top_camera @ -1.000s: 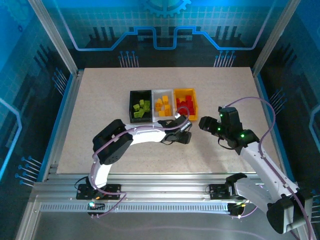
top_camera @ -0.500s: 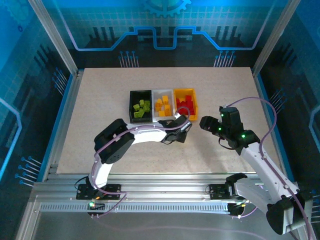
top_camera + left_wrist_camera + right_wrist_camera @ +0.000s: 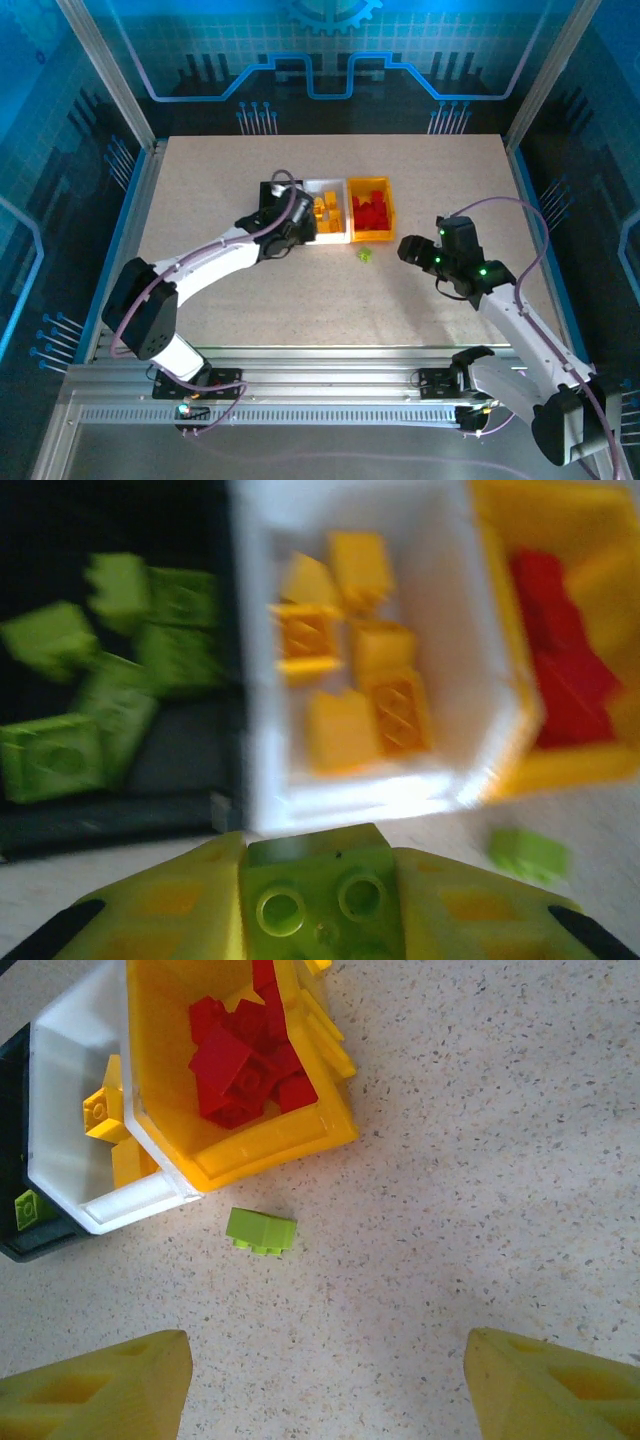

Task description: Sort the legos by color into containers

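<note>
The right gripper (image 3: 407, 247) hangs over bare table (image 3: 440, 180), near the right front of the bin row. Its fingers (image 3: 105, 1390) stand wide apart, with nothing between them.

The loose lego (image 3: 261, 1230), lime green, lies on the table ahead of the right gripper. It sits just beside the front corner where the white and yellow-orange bins meet, with a small gap to both.

In the top view the left gripper (image 3: 288, 212) is above the black bin (image 3: 120, 810). Its jaws are closed on the held lego (image 3: 318, 905), lime green, with the studs facing the wrist camera.

The three bins touch in a row:
- The black bin holds lime green legos (image 3: 120, 680).
- The white bin (image 3: 350, 800) holds yellow-orange legos (image 3: 345, 730).
- The yellow-orange bin (image 3: 270, 1145) holds red legos (image 3: 240, 1070).
</note>
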`<action>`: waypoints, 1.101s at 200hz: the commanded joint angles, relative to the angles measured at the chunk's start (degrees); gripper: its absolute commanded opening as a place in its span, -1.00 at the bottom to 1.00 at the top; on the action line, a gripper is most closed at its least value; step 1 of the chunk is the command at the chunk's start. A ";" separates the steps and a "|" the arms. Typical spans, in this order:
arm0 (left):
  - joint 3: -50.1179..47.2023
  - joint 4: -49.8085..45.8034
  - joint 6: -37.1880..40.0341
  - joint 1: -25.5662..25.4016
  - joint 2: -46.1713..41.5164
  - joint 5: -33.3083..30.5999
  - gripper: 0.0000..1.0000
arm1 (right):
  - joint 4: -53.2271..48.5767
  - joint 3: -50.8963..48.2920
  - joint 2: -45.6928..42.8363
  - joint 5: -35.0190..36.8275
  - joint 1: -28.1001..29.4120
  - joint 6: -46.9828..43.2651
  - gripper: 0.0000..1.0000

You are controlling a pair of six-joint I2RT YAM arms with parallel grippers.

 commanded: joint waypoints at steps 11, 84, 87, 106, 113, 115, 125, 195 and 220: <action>3.73 -1.04 -1.52 5.65 5.92 -2.35 -0.28 | 0.89 -0.35 0.32 -0.38 -0.75 0.82 0.47; 14.58 -2.70 -3.01 9.36 13.39 1.42 0.69 | -0.73 -1.10 -1.02 -1.03 -0.74 -0.58 0.50; 14.39 -2.51 -3.13 9.31 12.82 1.66 0.72 | -0.64 -1.16 -0.88 -1.17 -0.70 -0.73 0.50; 12.22 -1.02 -3.65 8.82 7.85 3.51 0.89 | 0.65 -1.26 0.18 -3.31 -0.63 -1.71 0.51; 11.23 -0.70 -3.59 8.42 5.85 3.98 0.95 | 1.51 -1.27 0.88 -4.66 -0.35 -2.34 0.52; 10.91 -0.64 -3.62 8.30 5.24 4.12 0.97 | 1.77 -1.27 1.10 -5.10 -0.33 -2.52 0.53; 9.37 -0.22 -3.54 7.41 2.11 5.15 0.98 | 3.11 -0.90 2.81 -7.44 0.28 -3.94 0.55; -8.19 -0.87 -4.47 -3.05 -17.92 6.15 0.98 | 6.58 7.89 23.15 -4.76 10.98 -10.04 0.57; -16.90 -0.37 -7.47 -5.43 -23.47 5.92 0.98 | 8.36 10.08 29.38 -0.20 11.89 -7.20 0.56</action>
